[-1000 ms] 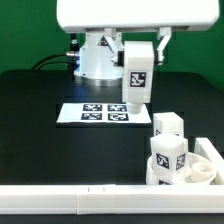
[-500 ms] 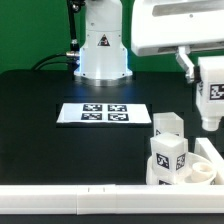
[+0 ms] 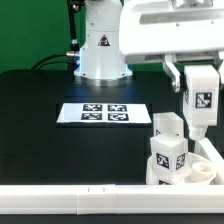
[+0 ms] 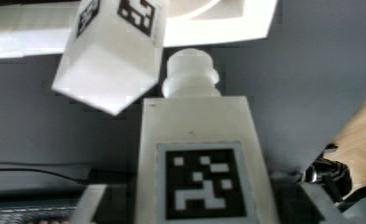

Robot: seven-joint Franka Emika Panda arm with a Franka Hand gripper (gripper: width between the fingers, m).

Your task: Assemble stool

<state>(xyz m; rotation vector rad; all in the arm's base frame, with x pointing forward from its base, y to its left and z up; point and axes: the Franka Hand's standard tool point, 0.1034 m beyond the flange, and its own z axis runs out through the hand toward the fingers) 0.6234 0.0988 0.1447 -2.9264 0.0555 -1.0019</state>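
My gripper (image 3: 198, 80) is shut on a white stool leg (image 3: 200, 100) with a black-and-white tag, and holds it upright in the air at the exterior view's right. It hangs just above the round white seat (image 3: 207, 166). Two more tagged legs (image 3: 168, 127) (image 3: 168, 155) stand on the seat's left side. In the wrist view the held leg (image 4: 194, 150) fills the middle between my gripper (image 4: 206, 195), its peg end pointing at the seat (image 4: 224, 15). A standing leg (image 4: 112, 50) shows beside it.
The marker board (image 3: 103, 113) lies flat on the black table in front of the robot base (image 3: 100, 45). A long white border rail (image 3: 70, 200) runs along the table's near edge.
My gripper carried the leg from above the marker board to the exterior view's right, then came down and a little left over the seat.
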